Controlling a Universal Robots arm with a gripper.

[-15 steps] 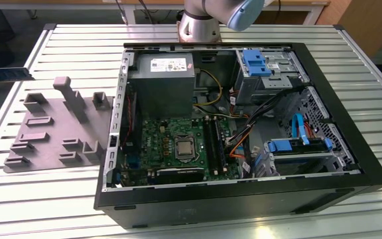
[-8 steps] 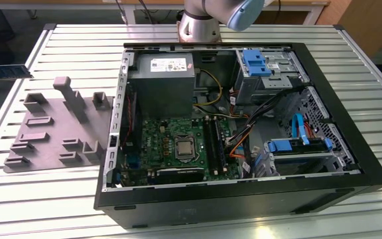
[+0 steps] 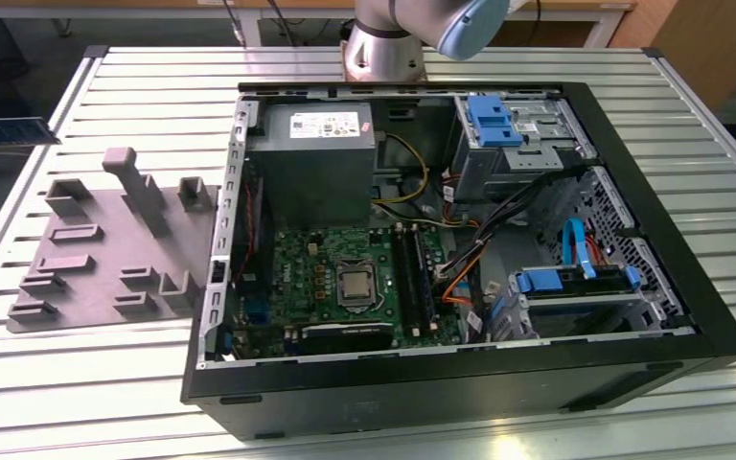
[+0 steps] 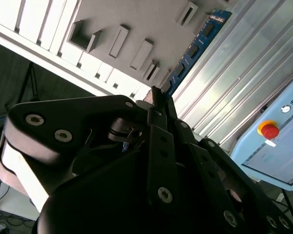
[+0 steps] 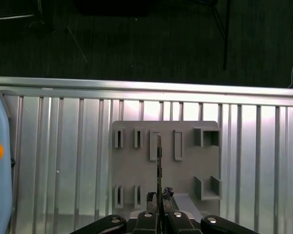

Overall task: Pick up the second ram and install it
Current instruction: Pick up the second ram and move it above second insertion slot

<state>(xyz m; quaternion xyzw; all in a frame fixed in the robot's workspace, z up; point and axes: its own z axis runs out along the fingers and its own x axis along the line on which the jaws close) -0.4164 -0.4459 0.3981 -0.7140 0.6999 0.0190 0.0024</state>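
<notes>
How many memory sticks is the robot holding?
1. The second ram sticks out from the gripper, above the grey holder block. More may be hidden elsewhere.

The desk is ribbed bare metal, silvery with a soft brushed sheen. On it the holder block is matt grey plastic, faintly grainy. The computer case is matt black painted metal, its power supply dull grey sheet metal, and its drive clips glossy blue plastic. The memory stick is a smooth blue circuit board with matt dark chips. The gripper has matt black jaws with shiny metal screws.
</notes>
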